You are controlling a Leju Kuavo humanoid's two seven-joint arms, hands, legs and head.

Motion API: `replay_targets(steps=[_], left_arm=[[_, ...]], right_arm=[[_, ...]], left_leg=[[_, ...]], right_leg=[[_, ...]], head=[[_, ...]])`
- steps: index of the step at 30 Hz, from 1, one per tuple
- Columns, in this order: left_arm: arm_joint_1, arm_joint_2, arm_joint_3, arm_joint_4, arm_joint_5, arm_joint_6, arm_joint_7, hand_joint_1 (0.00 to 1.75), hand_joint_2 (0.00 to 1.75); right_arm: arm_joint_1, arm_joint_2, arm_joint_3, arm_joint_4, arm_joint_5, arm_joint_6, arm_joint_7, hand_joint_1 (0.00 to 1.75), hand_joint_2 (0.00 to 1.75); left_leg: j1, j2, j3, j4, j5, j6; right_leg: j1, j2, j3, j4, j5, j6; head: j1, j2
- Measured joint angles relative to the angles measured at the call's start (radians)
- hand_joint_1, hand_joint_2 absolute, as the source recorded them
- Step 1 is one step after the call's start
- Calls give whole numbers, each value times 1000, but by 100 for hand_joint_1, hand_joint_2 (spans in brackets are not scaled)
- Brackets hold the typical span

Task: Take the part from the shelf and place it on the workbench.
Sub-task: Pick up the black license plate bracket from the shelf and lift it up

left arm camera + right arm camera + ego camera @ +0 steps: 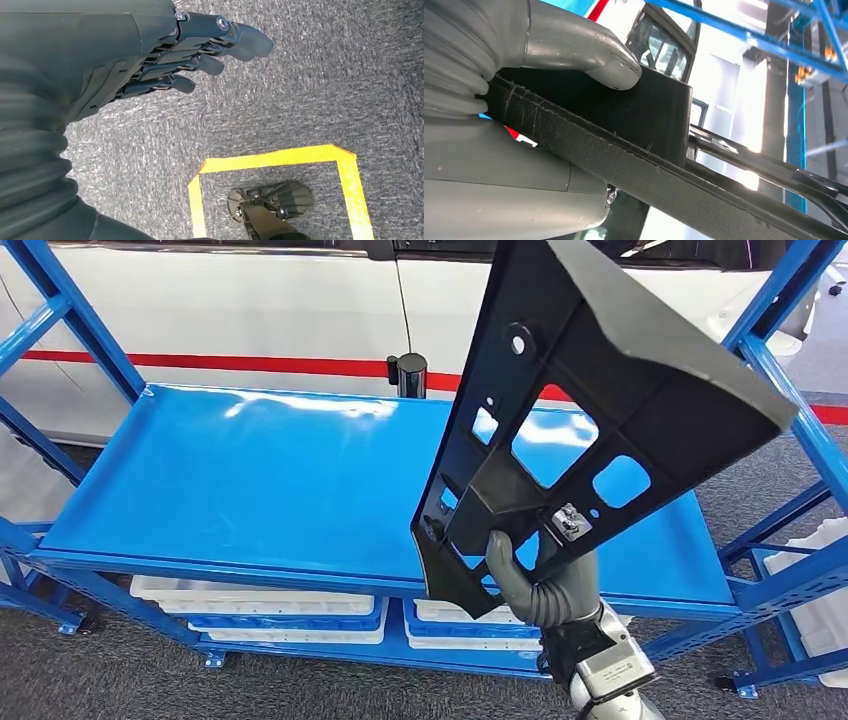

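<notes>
Part [600, 390]: right hand [535, 585] is gripping its lower end, lifting clear of shelf [250, 480]; left hand [165, 55] is hanging loosely spread, holding nothing. Workbench placement remaining.

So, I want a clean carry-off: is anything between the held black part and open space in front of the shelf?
Nothing visible: the large black plastic part is held raised by the right hand above the bare blue metal shelf.
</notes>
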Motion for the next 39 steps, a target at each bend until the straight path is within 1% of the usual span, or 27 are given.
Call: replay_targets(steps=[1, 2, 5, 6, 8, 10, 11, 12, 13, 16, 17, 18, 20, 22, 23, 25, 26, 27, 28, 29, 31, 32, 33, 36, 37, 38, 39], left_arm=[[0, 1, 1, 0, 0, -1, 0, 0, 175], [0, 1, 2, 0, 0, -1, 0, 0, 175], [0, 2, 6, 0, 0, -1, 0, 0, 175], [0, 1, 7, 0, 0, -2, 0, 0, 175], [0, 1, 8, 0, -2, -3, 0, 0, 175], [0, 0, 8, 0, -5, -5, 0, 0, 175], [0, 0, 8, 0, -6, -5, 0, 0, 175], [0, 0, 8, 0, -6, -5, 0, 0, 175], [0, 0, 8, 0, -6, -5, 0, 0, 175], [-1, 0, 8, 0, -6, -5, 0, 0, 175], [-2, 0, 8, 0, -7, -5, 0, 0, 175], [-3, 0, 8, 0, -8, -5, 0, 0, 175], [-2, -1, 8, 0, -11, -5, 1, 0, 175], [-2, -1, 8, 0, -12, -5, 1, 0, 175], [-3, -1, 8, 0, -14, -5, 0, 0, 175], [-3, 0, 9, 0, -17, -6, -1, 0, 175], [-3, 0, 9, 0, -18, -6, -1, 0, 175], [-3, -1, 9, 0, -19, -6, -2, 0, 175], [-3, -1, 9, 0, -19, -7, -2, 0, 175], [-3, -2, 9, 0, -19, -7, -2, 0, 175], [-3, -4, 9, 0, -19, -7, -2, 0, 175], [-3, -5, 9, 0, -19, -7, -3, 0, 175], [-3, -5, 9, 0, -19, -7, -3, 0, 175], [-3, -6, 8, 0, -22, -7, -3, 0, 175], [-3, -6, 8, 0, -23, -7, -3, 0, 175], [-3, -6, 8, 0, -26, -7, -1, 0, 175], [-3, -6, 8, 0, -29, -7, 0, 0, 175]], right_arm=[[0, 5, -2, 0, 0, -8, 4, 166, 175], [1, 10, -4, 0, 0, -16, 8, 166, 175], [3, 21, -11, 1, -2, -33, 14, 166, 175], [4, 25, -13, 1, -2, -36, 14, 166, 175], [4, 31, -15, 1, -4, -38, 11, 166, 175], [5, 33, -16, 2, -7, -38, 6, 166, 175], [6, 33, -16, 2, -9, -38, 4, 166, 175], [8, 33, -16, 2, -9, -38, 3, 166, 175], [10, 33, -16, 2, -10, -38, 3, 166, 175], [11, 34, -17, 2, -12, -38, 2, 166, 175], [11, 34, -17, 2, -14, -36, 1, 166, 175], [11, 34, -17, 2, -17, -35, -1, 166, 175], [12, 35, -17, 2, -25, -31, -5, 166, 175], [14, 35, -19, 2, -31, -29, -10, 166, 175], [15, 35, -19, 2, -36, -26, -15, 166, 175], [20, 35, -21, 1, -47, -18, -25, 166, 175], [23, 35, -21, 1, -52, -14, -30, 166, 175], [25, 35, -22, 1, -55, -11, -32, 166, 175], [27, 34, -22, 1, -57, -9, -34, 166, 175], [28, 34, -22, 1, -58, -8, -34, 166, 175], [29, 35, -23, 1, -59, -7, -35, 166, 175], [29, 35, -23, 1, -59, -7, -36, 166, 175], [29, 36, -23, 1, -60, -5, -37, 166, 175], [29, 37, -25, 0, -65, 3, -46, 166, 175], [29, 38, -25, 0, -66, 7, -50, 166, 175], [29, 39, -25, -1, -66, 10, -55, 166, 175], [29, 39, -25, -1, -66, 13, -59, 166, 175]], left_leg=[[-1, -1, -1, 2, 0, -8], [-3, -1, -2, 2, 2, -16], [-1, -1, -6, -2, 10, -39], [2, -1, -9, 4, 3, -44], [6, -1, -36, 71, -47, -48], [6, -1, -89, 207, -124, -48], [6, -1, -111, 264, -147, -47], [6, -1, -117, 291, -153, -46], [6, -1, -104, 278, -141, -43], [3, -2, 9, 87, -66, -32], [1, -3, 34, 40, -54, -29], [-3, -4, 42, 19, -51, -26], [-11, -5, 37, 13, -44, -16], [-11, -3, 31, 6, -31, 0], [-9, -1, 26, 3, -23, 7], [-9, 1, 10, 3, -12, 15], [-9, 2, 2, 3, -7, 15], [-9, 3, -6, 3, -2, 15], [-9, 4, -13, 3, 3, 13], [-9, 4, -19, 3, 9, 11], [-10, 3, -27, 5, 18, 3], [-12, 3, -29, 5, 22, -2], [-14, 3, -30, 5, 25, -7], [-11, 3, -33, 4, 34, -27], [-9, 3, -39, 14, 22, -32], [-8, 2, -50, 44, -5, -36], [-6, 1, -68, 96, -45, -39]], right_leg=[[-1, 0, 28, -56, 21, 2], [-1, 0, 44, -92, 34, -2], [5, 4, 45, -103, 48, -29], [5, 4, 43, -103, 52, -36], [5, 3, 39, -105, 59, -52], [12, 2, 32, -105, 64, -65], [16, 2, 28, -104, 66, -69], [19, 2, 25, -104, 68, -72], [22, 2, 23, -104, 70, -73], [28, 4, 22, -102, 73, -69], [29, 4, 20, -101, 75, -65], [31, 3, 17, -100, 78, -61], [28, 3, 12, -102, 85, -49], [25, 2, -4, -83, 71, -42], [24, 2, -22, -47, 48, -44], [23, 2, -74, 76, -18, -49], [22, 2, -98, 137, -44, -49], [22, 2, -107, 171, -57, -44], [21, 2, -97, 167, -56, -37], [21, 1, -64, 121, -41, -29], [20, -2, 27, -26, -4, -18], [21, -2, 58, -81, 10, -20], [23, -3, 72, -110, 17, -25], [24, -2, 68, -118, 32, -48], [22, -3, 68, -119, 38, -57], [18, -4, 67, -121, 45, -67], [16, -5, 65, -122, 51, -73]], head=[[1, 0], [1, 0], [-2, 0], [-2, 0], [-4, 0], [-5, 0], [-5, 0], [-5, 0], [-5, 0], [-4, 0], [-4, 0], [-3, 0], [-3, 0], [-2, 0], [0, 0], [3, 0], [4, 0], [4, 0], [4, 0], [4, 0], [4, 0], [4, 0], [3, 0], [2, 0], [2, 0], [1, 0], [-1, 0]])
